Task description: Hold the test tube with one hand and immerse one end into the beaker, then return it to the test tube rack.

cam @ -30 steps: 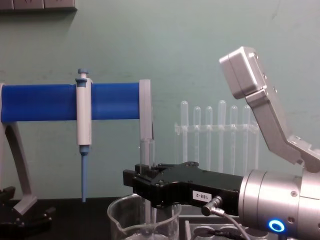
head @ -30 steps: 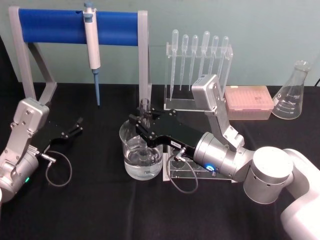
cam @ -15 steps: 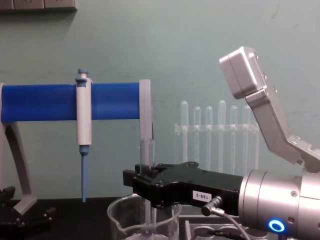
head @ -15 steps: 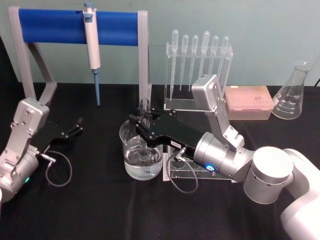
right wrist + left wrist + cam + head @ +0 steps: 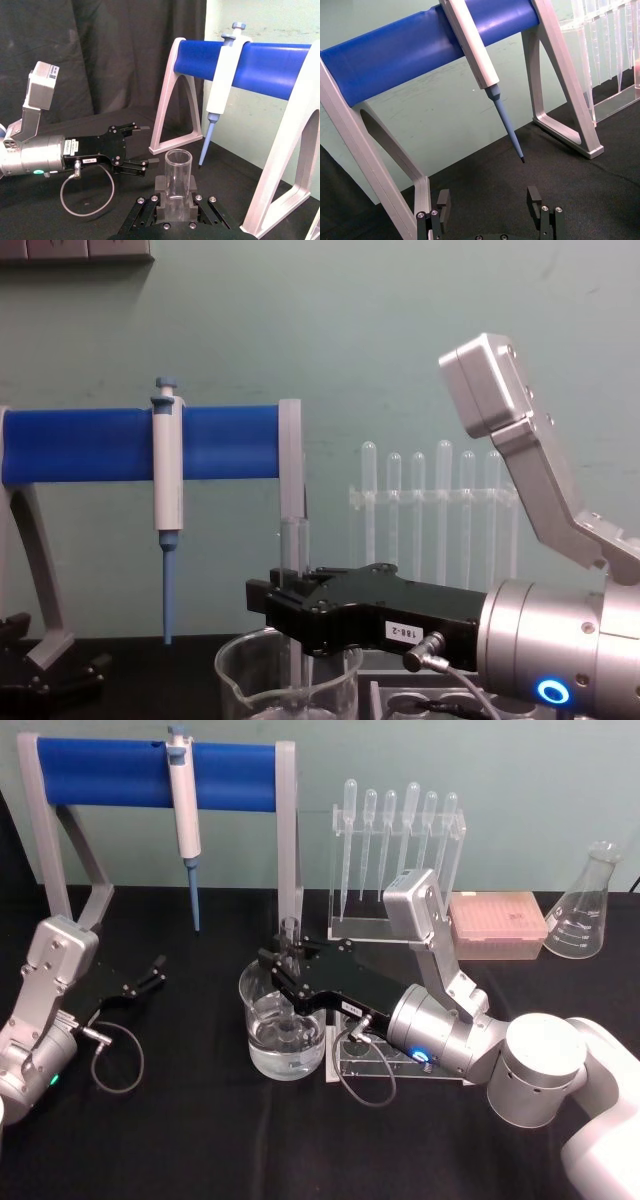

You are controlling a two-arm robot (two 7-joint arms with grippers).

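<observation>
The test tube is a clear glass tube standing upright, its open rim up. My right gripper is shut on it just below the rim. The tube runs down between the black fingers into the beaker. The beaker is a wide clear glass holding water, in the middle of the black table. In the right wrist view the tube sits clamped in my right gripper. My left gripper rests open on the table at the left, well apart from the beaker, and the left wrist view shows this left gripper with nothing in it.
A blue-bar stand at the back left carries a white-and-blue pipettor. A clear rack of pipettes, a pink tip box and a conical flask stand at the back right. A clear holed rack lies under my right wrist.
</observation>
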